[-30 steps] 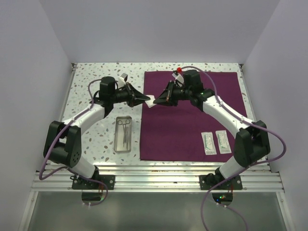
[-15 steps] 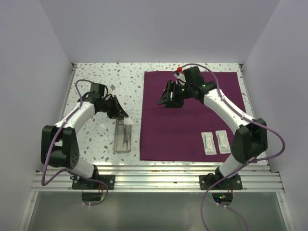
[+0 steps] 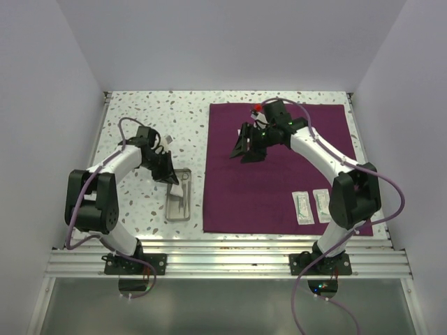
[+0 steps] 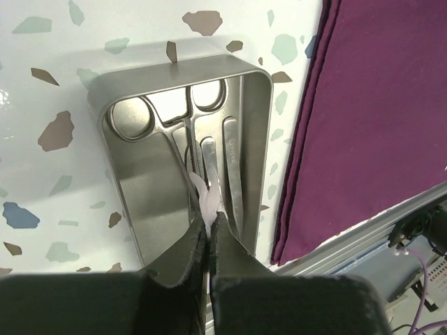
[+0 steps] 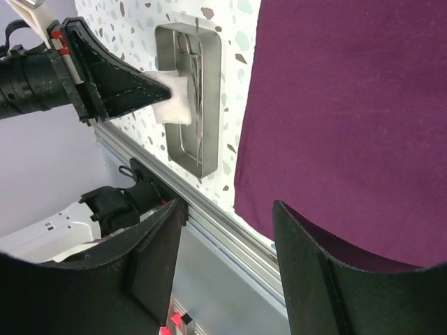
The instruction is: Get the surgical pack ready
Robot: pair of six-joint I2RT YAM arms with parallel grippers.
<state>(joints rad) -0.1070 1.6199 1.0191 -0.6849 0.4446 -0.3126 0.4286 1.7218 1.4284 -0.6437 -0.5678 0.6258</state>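
**A:** Where does the pack stand?

**B:** The magenta cloth (image 3: 279, 174) lies flat across the right half of the top view. The steel tray (image 3: 180, 199) sits on the speckled table (image 3: 133, 118) just beside the cloth's left edge, with the thin instruments (image 4: 202, 139) inside it. Two white packets (image 3: 313, 207) rest on the cloth at the lower right.

**A:** And the grippers?

**B:** The left gripper (image 4: 209, 223) is pinched tight on a white gauze square (image 5: 174, 99), directly over the tray. The right gripper (image 5: 229, 209) hangs above the cloth's upper middle with its jaws well apart, holding nothing.

**A:** How will the gauze handle?

**B:** I judge it very light, soft and limp. It squashes between the fingers and droops, so a firm pinch at one edge, as it has now, suits it. It may cling to a fingertip on release. The tray looks stiff and smooth, likely slippery, and is best taken by its rim. The cloth is floppy and wants lifting by a corner or hem.

**A:** What differs from a second ago?

**B:** Then both grippers met at the cloth's upper left edge, with the white square between them and the right one closed. Since then the right has let go and spread its jaws. The left has swung down and leftward, and has carried the gauze to the tray.
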